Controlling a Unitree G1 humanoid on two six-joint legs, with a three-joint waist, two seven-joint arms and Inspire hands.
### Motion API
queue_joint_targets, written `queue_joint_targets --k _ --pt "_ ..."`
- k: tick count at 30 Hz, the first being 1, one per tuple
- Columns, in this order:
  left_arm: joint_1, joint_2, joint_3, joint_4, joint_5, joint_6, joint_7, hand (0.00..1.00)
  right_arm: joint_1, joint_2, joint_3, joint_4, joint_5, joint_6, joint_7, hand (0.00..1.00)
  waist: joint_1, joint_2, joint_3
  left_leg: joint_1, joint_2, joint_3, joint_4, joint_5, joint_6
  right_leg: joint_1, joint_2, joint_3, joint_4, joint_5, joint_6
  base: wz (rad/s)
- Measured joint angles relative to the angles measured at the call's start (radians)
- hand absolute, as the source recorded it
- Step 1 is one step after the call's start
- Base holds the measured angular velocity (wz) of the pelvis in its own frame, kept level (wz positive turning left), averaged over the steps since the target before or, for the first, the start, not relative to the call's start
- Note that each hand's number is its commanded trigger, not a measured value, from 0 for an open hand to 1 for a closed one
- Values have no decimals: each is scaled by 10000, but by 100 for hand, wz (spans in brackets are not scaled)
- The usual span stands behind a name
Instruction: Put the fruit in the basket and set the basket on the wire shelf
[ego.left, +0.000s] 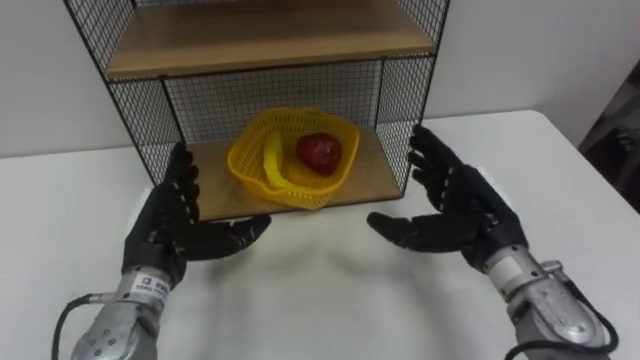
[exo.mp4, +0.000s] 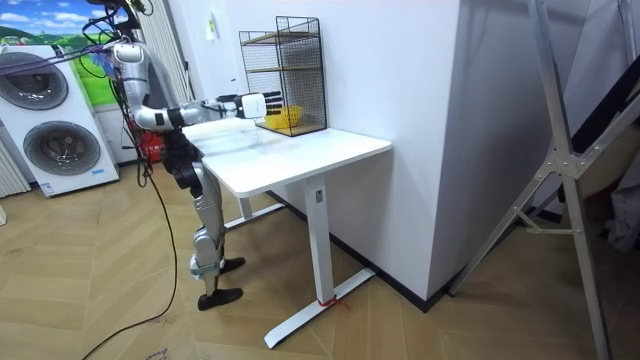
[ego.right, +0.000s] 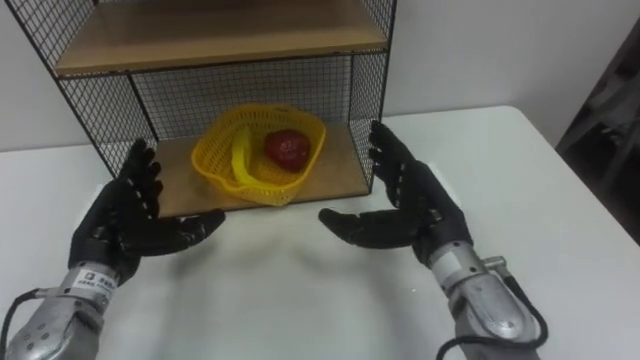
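There, on the lower wooden board of the wire shelf (ego.left: 150, 110) — a yellow basket (ego.left: 300, 192), latticed plastic with a wavy rim, its front edge close to the board's lip. Inside, toward the right, a dark red round fruit (ego.left: 318, 152). Beside it, a long curved yellow piece (ego.left: 272, 160) — banana or handle, hard to tell which.

Just in front of the shelf, low over the white desk (ego.left: 320, 300), both black hands. Left hand (ego.left: 165, 225) by the shelf's left corner, right hand (ego.left: 455, 205) by its right corner. Palms turned toward each other, fingers straight and close together, thumbs pointing inward. Nothing held, both clear of the basket.

Black wire mesh on the shelf's sides and back, with a second wooden board higher up and a white wall behind. Desk top plain, smooth and white.

In the room view: standing upright at the desk's end toward the room view's left, arms stretched forward to the shelf. White desk legs on a pale wooden floor (exo.mp4: 100, 320). Washing machines (exo.mp4: 50, 145) at the room view's left, a grey metal stand (exo.mp4: 565, 170) at its right, and a broad white wall (exo.mp4: 400, 80) behind the desk. Whole height of the shelf seen there, with the basket a small yellow patch at its foot. Close detail of the fruit and fingers given by the eye views.
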Motion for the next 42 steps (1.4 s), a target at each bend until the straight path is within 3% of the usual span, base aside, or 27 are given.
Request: queue_joint_targets --k 2,4,8,10,11,13,14,16,18,20,22,26,29,31,32,34,37,42 --pt "448 17 284 -400 19 -20 -24 0 464 5 -404 -449 80 -49 -190 0 39 38 -29 -15 -7 -44 9 -41 -51 -11 2 22 6 -38 37 0" --pt "914 115 761 -1112 101 -176 -100 0 893 -46 -993 -761 62 -448 -533 0 29 78 -54 -40 8 -35 21 -87 -61 -26 7 29 27 -68 54 -4" --pt "939 205 1829 -2157 211 -690 -70 0 895 -126 -2084 -1038 61 -850 -1289 0 -97 145 -69 -96 -32 -146 38 -85 -60 -18 -11 -113 21 -68 54 9" --pt "904 629 2844 -2873 18 -1199 24 0 813 -483 -2915 -1180 58 -1195 -1967 0 -235 169 -57 -154 -84 -292 40 -63 -66 -21 -15 -200 21 -81 32 18" --pt "879 731 3116 -3067 -41 -1297 62 0 810 -607 -3155 -1249 58 -1206 -2160 0 -230 160 -47 -159 -114 -312 29 -55 -67 -26 -24 -226 24 -91 32 11" --pt "719 1059 4194 -3566 -243 -1936 384 0 709 -1029 -4011 -1511 44 -1467 -3229 0 -171 169 6 -161 -104 -318 19 -46 -67 -41 -36 -233 35 -139 73 2" --pt "685 1118 4466 -3663 -299 -2046 504 0 630 -1085 -4234 -1578 34 -1546 -3497 0 -167 198 4 -178 -101 -323 26 -47 -67 -53 -35 -226 41 -149 81 0" --pt "687 1330 5410 -4108 -928 -2622 1176 0 427 -1478 -5014 -1673 241 -2067 -4798 0 -146 233 10 -227 -117 -349 16 -43 -71 -130 -46 -228 113 -199 90 0" --pt "687 1346 6091 -4258 -1607 -3052 1701 0 240 -1856 -5588 -1718 395 -2256 -5866 0 -117 224 10 -274 -131 -343 8 -39 -74 -267 -77 -216 297 -294 87 0" --pt "744 1417 6897 -4315 -2495 -3190 2259 0 187 -2102 -6313 -1740 471 -2585 -6874 0 -57 218 2 -358 -126 -326 40 -38 -77 -385 -92 -241 391 -351 74 0" --pt "733 1634 7863 -4322 -3953 -3363 3398 0 196 -2176 -7381 -1705 776 -2940 -8394 0 104 180 14 -367 -132 -342 59 -15 -85 -388 -73 -248 361 -342 60 0" --pt "840 1894 9365 -4096 -4379 -3514 5299 0 377 -2576 -8717 -1191 1037 -3263 -10588 0 366 161 -71 -400 -121 -318 91 -36 -101 -479 -189 -282 454 -444 -24 -3" --pt "1132 2695 10735 -2709 -5041 -3754 6797 0 422 -3568 -9729 -147 2047 -3342 -12075 0 402 107 -132 -610 -190 -347 298 -176 -88 -828 -357 -421 1100 -791 8 7" --pt "1368 3669 11443 -1176 -5918 -3729 8078 0 423 -4683 -10178 1247 3136 -3307 -13125 0 402 43 -191 -905 -209 -376 590 -302 -83 -1120 -401 -478 1481 -980 21 8" --pt "1453 3897 11547 -714 -6073 -3717 8321 0 437 -4889 -10234 1637 3316 -3286 -13313 0 418 40 -194 -932 -213 -380 593 -302 -84 -1143 -392 -488 1482 -983 22 5" --pt "1553 4724 11709 1514 -6581 -3623 9061 0 440 -5415 -10299 3158 3700 -3010 -13716 0 396 -11 -215 -1116 -254 -466 752 -372 -110 -1221 -288 -519 1467 -957 58 8" --pt "1605 5180 11424 4316 -7432 -3213 9698 0 602 -5537 -10331 4599 4621 -2751 -13782 0 336 7 -204 -1225 -286 -628 780 -381 -124 -1242 -270 -573 1411 -955 65 13" --pt "1590 5218 11249 8281 -8880 -2925 10138 0 1093 -5537 -10342 7934 6493 -2415 -13487 0 322 116 -193 -1310 -292 -750 959 -438 -111 -1181 -248 -650 1389 -969 81 9"
